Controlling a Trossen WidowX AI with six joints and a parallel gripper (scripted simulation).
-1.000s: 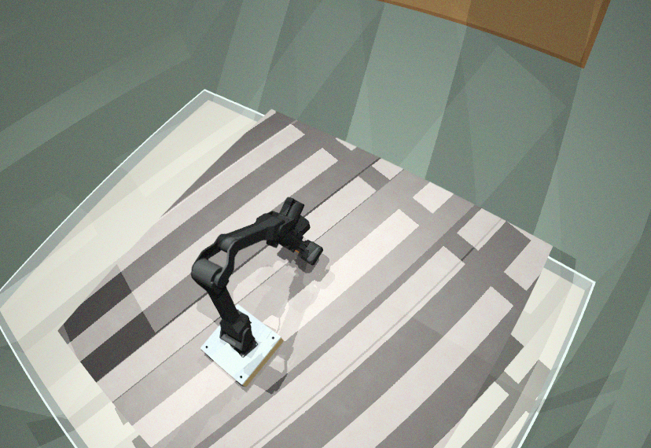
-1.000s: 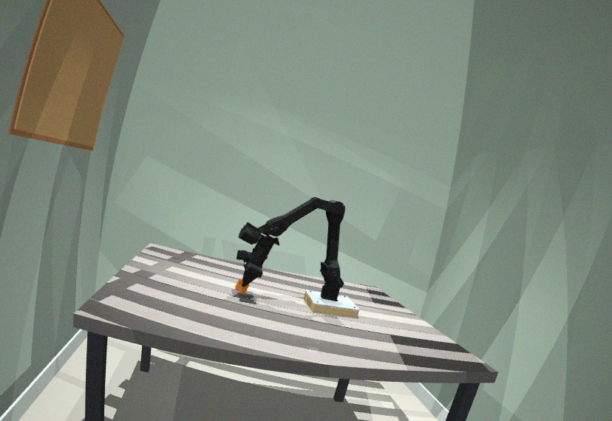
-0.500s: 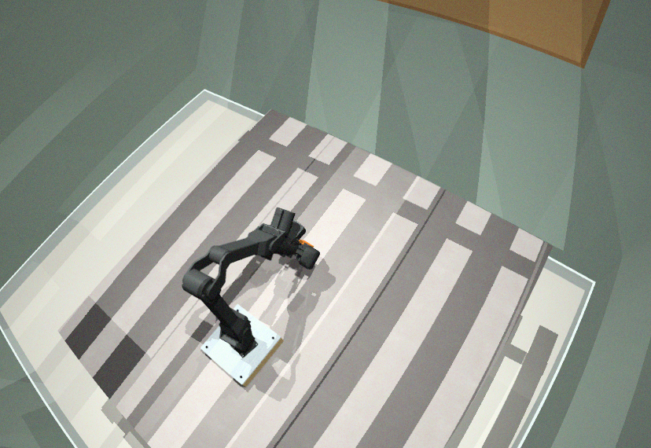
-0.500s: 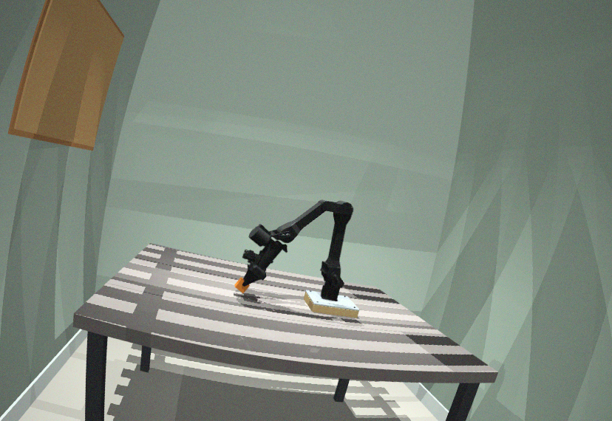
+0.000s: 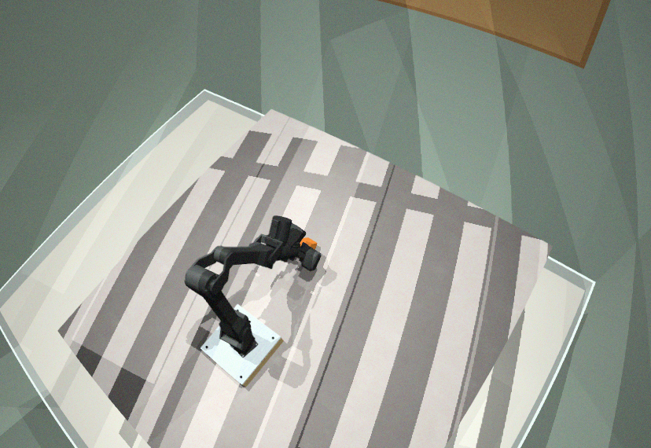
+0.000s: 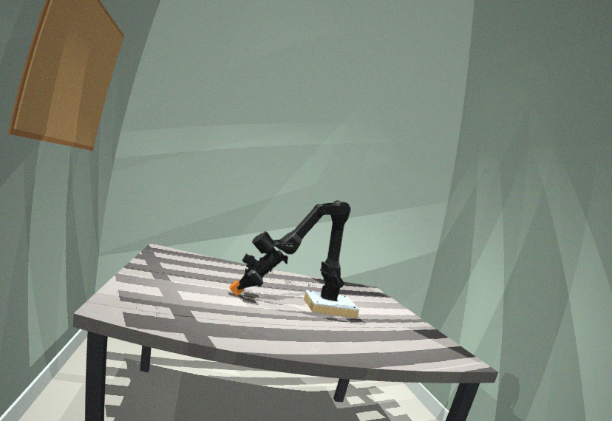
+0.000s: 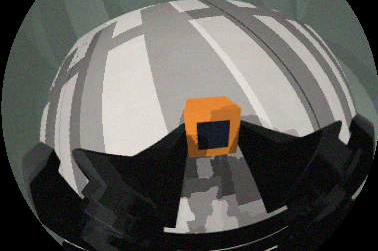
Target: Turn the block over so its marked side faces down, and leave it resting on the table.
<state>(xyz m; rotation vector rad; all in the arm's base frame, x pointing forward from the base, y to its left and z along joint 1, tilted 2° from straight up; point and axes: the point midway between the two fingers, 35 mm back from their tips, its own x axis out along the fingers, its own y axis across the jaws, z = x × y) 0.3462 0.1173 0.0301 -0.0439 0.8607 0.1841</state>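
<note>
An orange block (image 5: 308,243) (image 6: 236,287) (image 7: 212,109) is held between the fingers of my gripper (image 6: 239,286) (image 7: 210,126), which is shut on it. In the wrist view the block's dark square mark (image 7: 213,134) faces back toward the camera and the palm. In the exterior view the gripper slants down and outward, and the block is tilted, low over the table (image 5: 416,317) (image 6: 267,342). I cannot tell whether a lower edge touches the table top. The block's underside and far side are hidden.
The arm stands on a pale base plate (image 5: 247,364) (image 6: 341,301) behind the gripper. Striped shadows cross the table top. A brown panel (image 5: 538,26) (image 6: 68,74) is off beyond the table.
</note>
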